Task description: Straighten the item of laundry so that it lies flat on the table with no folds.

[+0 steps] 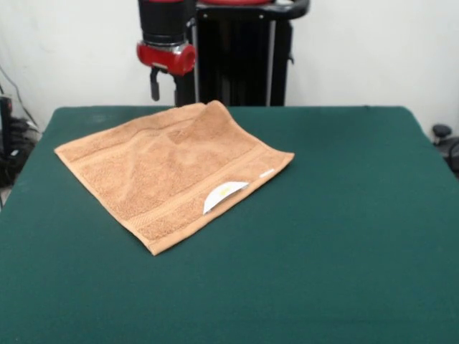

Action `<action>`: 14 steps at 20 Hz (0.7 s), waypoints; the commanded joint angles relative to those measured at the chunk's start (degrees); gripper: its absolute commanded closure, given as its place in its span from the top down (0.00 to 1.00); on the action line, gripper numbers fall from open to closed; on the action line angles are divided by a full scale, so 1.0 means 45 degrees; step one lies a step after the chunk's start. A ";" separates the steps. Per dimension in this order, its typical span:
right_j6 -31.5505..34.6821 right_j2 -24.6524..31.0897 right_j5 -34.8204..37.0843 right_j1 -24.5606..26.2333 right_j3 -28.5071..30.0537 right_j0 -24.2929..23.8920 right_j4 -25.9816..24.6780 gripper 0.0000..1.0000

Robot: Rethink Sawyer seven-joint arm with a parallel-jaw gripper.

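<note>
Lying mostly flat on the table (344,236), left of centre, towel (168,172) has one far corner humped. Gripper (163,84) hangs above that corner, jaw open. Next: pinch hump, pull outward.

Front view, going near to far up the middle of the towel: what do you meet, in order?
Bare table → towel near corner → white label → raised fold at the towel's far edge → hand hanging above the table's far side.
</note>
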 commanded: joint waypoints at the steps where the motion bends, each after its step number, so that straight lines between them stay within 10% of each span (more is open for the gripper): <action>1: 0.1195 -0.2100 -0.2044 0.0189 -0.0354 0.1928 -0.0512 1.00; 14: 0.1167 -0.0850 -0.1143 0.0564 -0.1069 0.1092 0.0016 1.00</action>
